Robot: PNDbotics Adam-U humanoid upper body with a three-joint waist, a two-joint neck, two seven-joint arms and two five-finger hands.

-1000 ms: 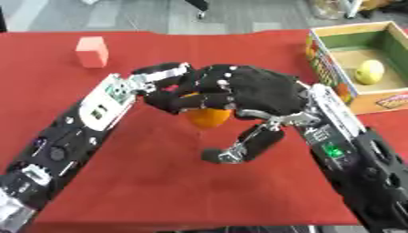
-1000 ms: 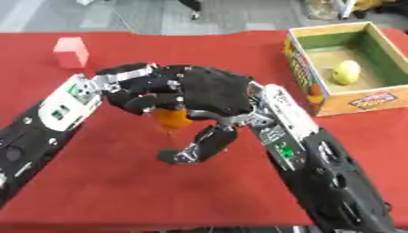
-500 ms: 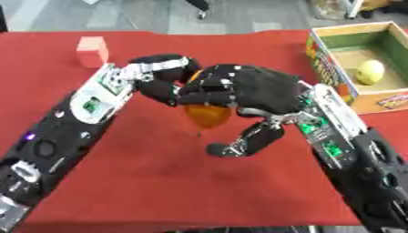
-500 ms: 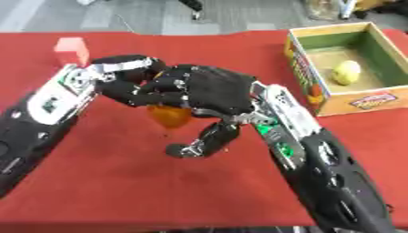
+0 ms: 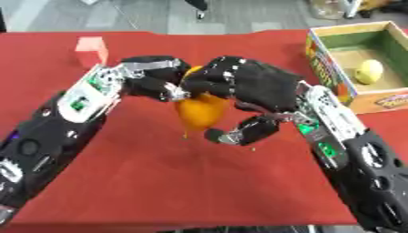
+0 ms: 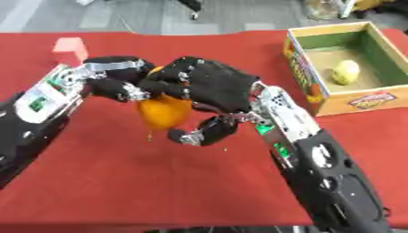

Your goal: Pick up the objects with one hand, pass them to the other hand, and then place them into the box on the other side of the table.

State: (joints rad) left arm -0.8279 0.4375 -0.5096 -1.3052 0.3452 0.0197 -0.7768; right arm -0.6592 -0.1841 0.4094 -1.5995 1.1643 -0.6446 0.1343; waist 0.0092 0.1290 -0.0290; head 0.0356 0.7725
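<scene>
Two robot hands meet around an orange fruit above the red table

Both hands come together over the middle of the red table, toward its far half. Between them hangs an orange fruit, rounded and somewhat egg-shaped, lifted clear of the cloth. Its long axis runs nearly upright, with the narrower end pointing down toward the table and a thin stem-like tip at the bottom.

From the left, the left hand has its fingers curled against the upper left side of the fruit. From the right, the right hand drapes over the top of the fruit, fingers bent around its upper part, while its thumb hooks in just beside the lower right side. Both hands appear to be grasping the fruit at once, as in a handover, though how much each one carries cannot be told.

Judging by its look, the fruit is probably light, with a smooth skin that could slip between hard fingers, and firm enough to take a wrap around its widest part. Holding it across the middle, not by the tapered end, seems safest.

At the far right corner of the table sits an open cardboard box with a pale yellow lemon-like fruit inside. Near the far left edge stands a small pink block, just behind the left wrist.
</scene>
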